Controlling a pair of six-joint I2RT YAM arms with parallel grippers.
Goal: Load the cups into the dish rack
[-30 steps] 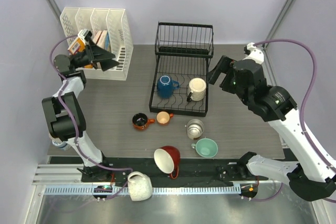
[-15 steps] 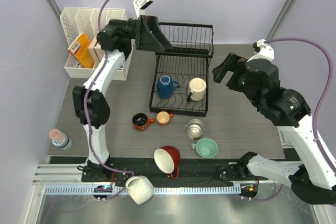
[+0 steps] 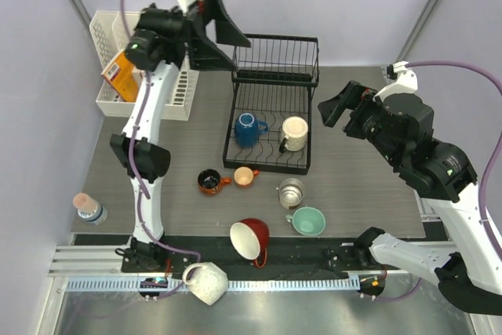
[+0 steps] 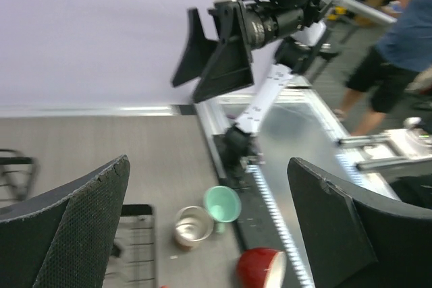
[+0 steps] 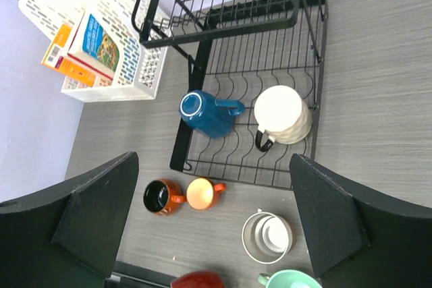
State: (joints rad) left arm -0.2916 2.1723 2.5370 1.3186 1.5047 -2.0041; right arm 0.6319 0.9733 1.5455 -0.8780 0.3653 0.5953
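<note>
The black wire dish rack (image 3: 267, 165) stands at mid-table with a blue mug (image 3: 248, 129) and a cream mug (image 3: 294, 132) in its base. On the table in front lie a black-inside mug (image 3: 209, 181), a peach mug (image 3: 245, 176), a steel mug (image 3: 291, 192), a teal mug (image 3: 307, 220), a red mug (image 3: 251, 238) and a white mug (image 3: 208, 280). My left gripper (image 3: 220, 39) is open and empty, high over the rack's back left corner. My right gripper (image 3: 343, 107) is open and empty, high to the right of the rack. The right wrist view shows the rack (image 5: 181, 136) and mugs below.
A white slotted organizer (image 3: 179, 84) with books stands at the back left. A pink-topped bottle (image 3: 86, 207) stands at the left table edge. A black rail (image 3: 314, 256) runs along the near edge. People stand beyond the table in the left wrist view.
My left arm has swung up from the white organizer and to the right, ending high by the rack's back left corner. My right gripper has drifted slightly right. The white mug has tilted; the other mugs have not moved.
</note>
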